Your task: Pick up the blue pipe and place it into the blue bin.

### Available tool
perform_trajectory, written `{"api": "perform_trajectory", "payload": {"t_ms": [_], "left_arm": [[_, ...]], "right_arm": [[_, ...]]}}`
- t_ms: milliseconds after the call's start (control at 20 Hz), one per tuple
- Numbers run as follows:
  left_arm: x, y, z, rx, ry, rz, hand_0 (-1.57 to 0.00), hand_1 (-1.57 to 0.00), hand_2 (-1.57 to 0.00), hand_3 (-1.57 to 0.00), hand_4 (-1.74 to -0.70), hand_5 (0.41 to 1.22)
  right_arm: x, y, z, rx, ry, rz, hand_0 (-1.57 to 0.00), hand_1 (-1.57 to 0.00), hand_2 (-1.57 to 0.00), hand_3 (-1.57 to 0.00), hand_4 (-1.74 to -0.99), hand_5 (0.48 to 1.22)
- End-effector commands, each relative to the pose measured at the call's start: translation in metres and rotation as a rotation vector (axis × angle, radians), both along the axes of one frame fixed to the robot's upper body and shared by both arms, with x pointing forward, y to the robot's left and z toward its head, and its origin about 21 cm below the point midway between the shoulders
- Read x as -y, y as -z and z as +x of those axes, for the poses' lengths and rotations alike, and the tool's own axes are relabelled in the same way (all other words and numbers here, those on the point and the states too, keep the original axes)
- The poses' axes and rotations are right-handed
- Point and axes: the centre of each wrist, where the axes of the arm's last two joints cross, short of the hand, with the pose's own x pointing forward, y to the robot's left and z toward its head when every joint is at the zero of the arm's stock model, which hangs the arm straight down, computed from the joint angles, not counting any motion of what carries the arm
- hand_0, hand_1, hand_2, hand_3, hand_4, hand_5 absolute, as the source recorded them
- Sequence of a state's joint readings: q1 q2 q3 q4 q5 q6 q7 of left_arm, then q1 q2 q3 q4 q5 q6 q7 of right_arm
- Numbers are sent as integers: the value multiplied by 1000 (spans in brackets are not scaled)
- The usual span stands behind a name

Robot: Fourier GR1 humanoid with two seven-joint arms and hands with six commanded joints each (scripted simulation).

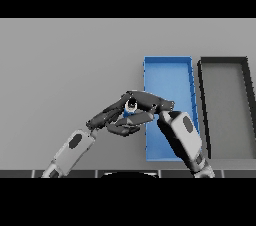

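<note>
Only a small blue patch of the blue pipe (128, 114) shows, just left of the blue bin (168, 70) and above the table. My right hand (150, 103) reaches in from the lower right, across the bin's left wall, with its fingers and thumb curled round the pipe. My left hand (104, 118) comes from the lower left and meets the right hand at the pipe, pressed close against it. The dark hands overlap there, so most of the pipe is hidden. My right forearm covers the bin's near part.
A dark grey bin (245, 110) stands right beside the blue bin on its right. Grey table stretches to the left and behind both bins.
</note>
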State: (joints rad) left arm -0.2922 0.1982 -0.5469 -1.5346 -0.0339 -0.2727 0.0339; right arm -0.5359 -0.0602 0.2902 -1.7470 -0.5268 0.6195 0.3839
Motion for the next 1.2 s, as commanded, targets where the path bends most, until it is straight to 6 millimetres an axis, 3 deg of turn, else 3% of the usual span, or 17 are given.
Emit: {"api": "perform_trajectory", "payload": {"t_ms": [0, 250, 550, 700, 900, 1050, 1150], "left_arm": [[-1, 0, -1, -2, -1, 2, -8, -7, -6, -7, -906, 541], [-1, 2, 0, -29, -3, 28, -2, -2, -1, -2, -917, 504], [-6, -1, -7, -6, 22, 14, 0, 0, 0, 0, -908, 502], [-6, 0, -6, -18, 14, 14, 1, 1, 1, 1, -906, 492], [-10, -1, -4, -21, 8, 7, 1, 1, 1, 1, -911, 487], [-9, -2, -2, -35, -5, 14, 1, 1, 1, 1, -902, 489], [-9, -3, -4, -24, 8, 12, 1, 1, 1, 1, -893, 487]], "right_arm": [[2, -4, -2, -19, -12, 10, -1571, -1571, -1571, -1571, -1541, 1221], [17, -59, 8, -132, 0, 67, -1571, -1571, -1571, -1571, -1675, 1194], [44, -137, 35, -53, 110, 247, -1571, -1571, -1571, -1571, -1724, 1117], [60, -159, 57, -37, 282, 261, -1571, -1571, -1571, -1571, -1732, 1117], [93, -140, 93, -110, 509, 189, -1571, -1571, -1571, -1571, -1737, 1135], [116, -101, 113, -244, 642, 127, -1571, -1571, -1571, -1571, -1739, 1120], [123, -73, 113, -310, 691, 88, -1571, -1571, -1571, -1571, -1740, 1121]]}}
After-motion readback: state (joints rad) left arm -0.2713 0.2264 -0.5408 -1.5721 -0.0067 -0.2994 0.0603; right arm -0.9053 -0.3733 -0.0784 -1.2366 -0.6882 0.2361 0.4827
